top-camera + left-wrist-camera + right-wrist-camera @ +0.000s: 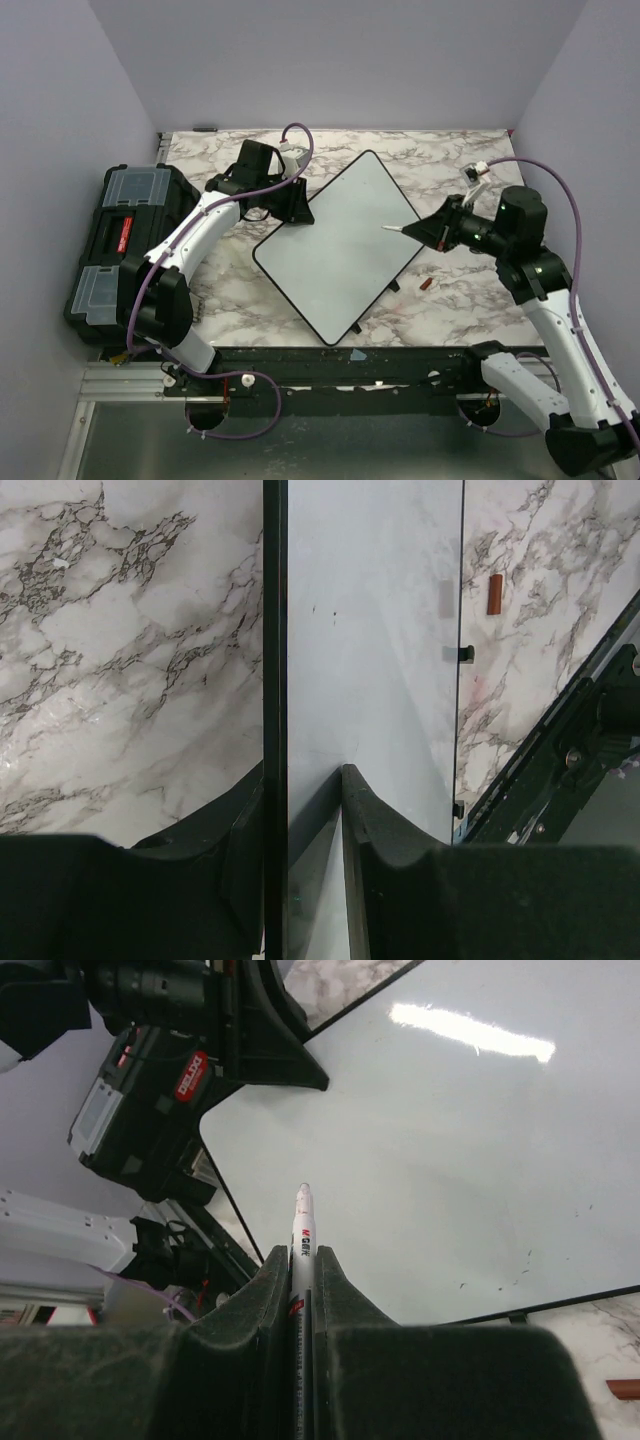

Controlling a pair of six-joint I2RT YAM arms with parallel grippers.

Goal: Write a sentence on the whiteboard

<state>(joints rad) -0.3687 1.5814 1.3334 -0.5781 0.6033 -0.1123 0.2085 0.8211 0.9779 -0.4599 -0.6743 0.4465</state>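
Marble table (450,300) — bare surface lies on both sides of the jaws.

Whiteboard (340,250): held tilted, its left edge raised, and turned cornerwise, between the two grippers. Its face is blank apart from a few tiny dark specks; none of the sentence is written yet.

Black toolbox (120,235): behind the left gripper, well apart from the board. In the right wrist view it carries a red label (190,1075) with white lettering that seems to begin "DEL"; the rest is unclear.

Left gripper (305,780): jaws closed onto the board's far-left edge. The black rim runs between the fingers, with one finger on the white face and the other outside the rim. Judged to be a steadying hold.

Right gripper (302,1255): jaws pressed together on the marker (303,1222). The barrel runs straight out ahead of them, uncapped, with the tip over the board's right part. The tip is clear of the board.

Small red cap (425,284): on the marble just off the board's edge, below the right jaws in the top view.

Step in hand, as judged: poised for the first stroke, writing not begun. The next move calls for lowering the tip to light contact and starting near the upper left of the face, while the left hold stays firm. Barrel print looks like "M&G" — not certain.
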